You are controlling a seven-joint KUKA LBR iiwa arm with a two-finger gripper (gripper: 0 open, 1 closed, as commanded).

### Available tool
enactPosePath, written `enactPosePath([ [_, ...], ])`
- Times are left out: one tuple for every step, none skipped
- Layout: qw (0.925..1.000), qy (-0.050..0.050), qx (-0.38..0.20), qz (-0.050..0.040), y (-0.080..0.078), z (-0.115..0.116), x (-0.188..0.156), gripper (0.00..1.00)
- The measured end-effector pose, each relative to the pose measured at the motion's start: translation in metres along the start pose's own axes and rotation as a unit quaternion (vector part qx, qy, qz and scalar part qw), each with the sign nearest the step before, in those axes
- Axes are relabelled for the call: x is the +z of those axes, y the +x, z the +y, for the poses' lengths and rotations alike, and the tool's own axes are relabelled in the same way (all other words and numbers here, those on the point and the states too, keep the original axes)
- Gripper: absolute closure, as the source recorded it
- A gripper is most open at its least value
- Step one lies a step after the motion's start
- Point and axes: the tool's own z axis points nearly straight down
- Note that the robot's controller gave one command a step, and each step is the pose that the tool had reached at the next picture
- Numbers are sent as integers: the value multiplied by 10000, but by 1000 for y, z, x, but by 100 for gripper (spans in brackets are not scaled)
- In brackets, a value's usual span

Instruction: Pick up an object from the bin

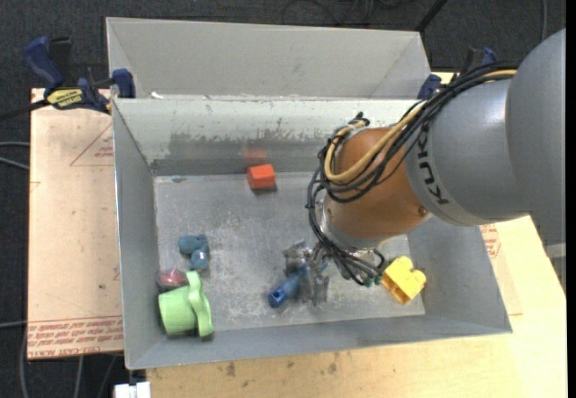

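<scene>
My gripper [309,282] reaches down to the bin floor near the front middle, below the orange cover. A small blue cylindrical piece [283,292] lies right at its fingertips, pointing to the front left; whether the fingers are round it is unclear. A yellow block [403,280] lies just to the right of the gripper.
An orange cube [262,176] sits near the back wall. At the front left lie a light green cup-like piece [184,310], a small pink thing [169,278] and a grey-blue piece [194,250]. The arm and its cables cover the bin's right half.
</scene>
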Motion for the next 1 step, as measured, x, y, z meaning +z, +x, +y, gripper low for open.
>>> enactPosePath([
  [10000,12,-32,-20,-18,7,-138,100],
])
